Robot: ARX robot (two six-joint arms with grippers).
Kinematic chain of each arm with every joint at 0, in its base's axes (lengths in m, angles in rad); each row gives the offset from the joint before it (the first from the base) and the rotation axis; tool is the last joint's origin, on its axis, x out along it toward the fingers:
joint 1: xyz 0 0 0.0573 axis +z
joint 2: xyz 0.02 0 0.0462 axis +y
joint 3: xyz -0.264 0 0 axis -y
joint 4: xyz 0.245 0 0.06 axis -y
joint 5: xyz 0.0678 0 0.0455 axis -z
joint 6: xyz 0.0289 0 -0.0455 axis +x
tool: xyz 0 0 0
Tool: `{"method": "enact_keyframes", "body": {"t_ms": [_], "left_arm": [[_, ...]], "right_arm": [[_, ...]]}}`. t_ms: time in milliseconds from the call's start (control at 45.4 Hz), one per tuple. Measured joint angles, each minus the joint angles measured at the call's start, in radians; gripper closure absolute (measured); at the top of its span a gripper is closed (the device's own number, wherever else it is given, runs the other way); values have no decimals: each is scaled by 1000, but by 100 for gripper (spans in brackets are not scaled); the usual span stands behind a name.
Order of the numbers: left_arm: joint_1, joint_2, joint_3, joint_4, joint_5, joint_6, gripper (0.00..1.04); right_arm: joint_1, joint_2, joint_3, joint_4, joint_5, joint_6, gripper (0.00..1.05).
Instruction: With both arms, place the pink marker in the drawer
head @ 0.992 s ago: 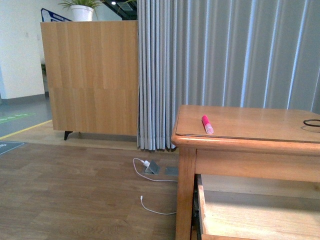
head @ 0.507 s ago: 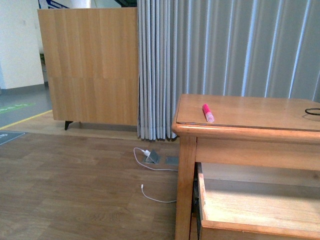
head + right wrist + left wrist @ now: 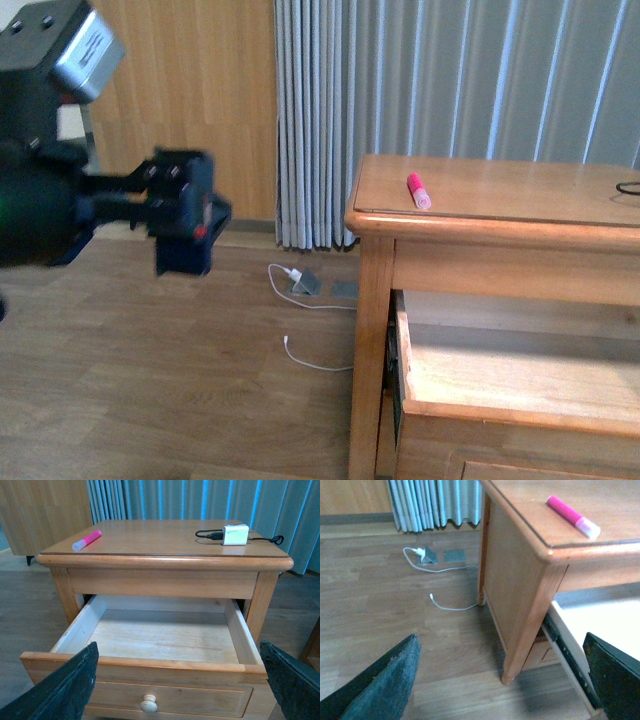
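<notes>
Front view: the left arm (image 3: 60, 190) hangs over the floor, well apart from the table (image 3: 500, 195). The pink marker (image 3: 417, 190) lies near the table's front edge, with open room around it.

Left wrist view: the left gripper (image 3: 500, 639) has its fingers spread wide and holds nothing.

Right wrist view: the right gripper (image 3: 177, 647) is spread too, facing the drawer (image 3: 135, 661), which is pulled open and bare inside, likely ready to receive.

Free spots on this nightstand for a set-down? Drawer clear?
The drawer is open and bare wall to wall. The tabletop is free between the pink marker on one side and the white charger with its black cable on the other; that charger corner is busiest.
</notes>
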Motion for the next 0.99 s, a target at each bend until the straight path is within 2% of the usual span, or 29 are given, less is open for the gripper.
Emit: {"method": "enact_keyframes", "body": {"t_ms": [110,287,463,485,573,727,992], "left_arm": [[-14,95,137,-37,26,-14,6],[-47,239,333,-81,16,-35,6],[-132,423,586,-137,-12,-55,6],[-218,636,872,-232,-69,-88,6],[-237,726,1003,-294,-96,-109,6],[-251,826,1160,-363,-115,-116,6],[-264,920,1318,-450,-169,-108,6]], "right_arm": [[0,0,0,0,0,0,8],[0,0,0,0,0,0,8],[0,0,0,0,0,0,8],[0,0,0,0,0,0,8],[0,0,0,0,0,0,8],[0,0,0,0,0,0,8],[0,0,0,0,0,0,8]]}}
